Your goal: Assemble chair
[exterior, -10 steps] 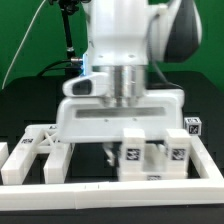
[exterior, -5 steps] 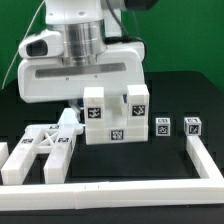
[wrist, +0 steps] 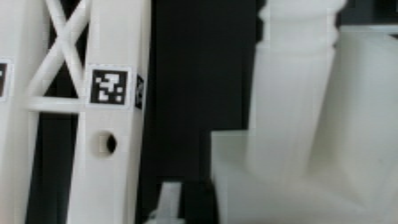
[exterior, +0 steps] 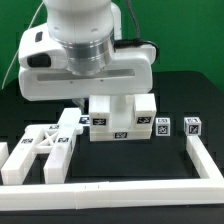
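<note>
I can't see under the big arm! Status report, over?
End effector shut, grip hidden. Chair block beside frame. Two small pieces apart, exterior view's right.

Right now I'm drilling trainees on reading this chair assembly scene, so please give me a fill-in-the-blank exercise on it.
1. The cross-braced frame lies on the exterior view's ____ of the tagged blocks.
2. On the other side of those blocks stand ____ small tagged pieces.
3. The table is ____ in colour.
Missing words: left; two; black.
</note>
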`<state>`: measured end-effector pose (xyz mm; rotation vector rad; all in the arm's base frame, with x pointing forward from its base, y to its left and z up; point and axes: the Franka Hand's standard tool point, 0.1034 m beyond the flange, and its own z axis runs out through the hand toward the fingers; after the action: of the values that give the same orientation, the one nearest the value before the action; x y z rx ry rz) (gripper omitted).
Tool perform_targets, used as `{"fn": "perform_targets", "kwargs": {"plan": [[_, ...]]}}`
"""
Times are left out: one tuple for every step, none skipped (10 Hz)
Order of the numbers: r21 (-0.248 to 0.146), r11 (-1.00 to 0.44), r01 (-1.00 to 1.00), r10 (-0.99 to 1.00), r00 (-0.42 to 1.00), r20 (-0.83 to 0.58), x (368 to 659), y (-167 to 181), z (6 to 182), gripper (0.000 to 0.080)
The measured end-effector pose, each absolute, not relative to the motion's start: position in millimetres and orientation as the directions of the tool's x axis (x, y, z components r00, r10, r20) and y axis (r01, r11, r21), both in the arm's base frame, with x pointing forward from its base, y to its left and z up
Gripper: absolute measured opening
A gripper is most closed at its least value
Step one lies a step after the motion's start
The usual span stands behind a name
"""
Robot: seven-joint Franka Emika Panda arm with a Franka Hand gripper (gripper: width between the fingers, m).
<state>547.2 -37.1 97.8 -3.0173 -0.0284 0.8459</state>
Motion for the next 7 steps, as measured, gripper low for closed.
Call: {"fn": "perform_targets", "kwargs": {"plan": [[-0.006, -1.000, 0.015, 0.015, 0.782, -0.623, 543, -34, 91.0, 0.0034], [-0.003, -1.000, 0.013, 0.011, 0.698, -0.716, 541, -32, 87.4, 0.0034], [0.001, -1.000, 0.009, 0.005, 0.633, -0.774, 540, -32, 81.8, 0.0034], [0.007, -1.000, 0.004, -0.004, 0.551, -0.834, 535, -33, 75.4, 0.0034], [0.018, -1.000, 0.003, -0.014, 0.486, -0.874, 535, -34, 68.2, 0.0034], [0.020, -1.000, 0.012, -0.012, 0.482, -0.876, 536, -32, 62.7, 0.0034], [0.017, -1.000, 0.009, -0.011, 0.463, -0.886, 527, -30, 66.8, 0.0034]]}}
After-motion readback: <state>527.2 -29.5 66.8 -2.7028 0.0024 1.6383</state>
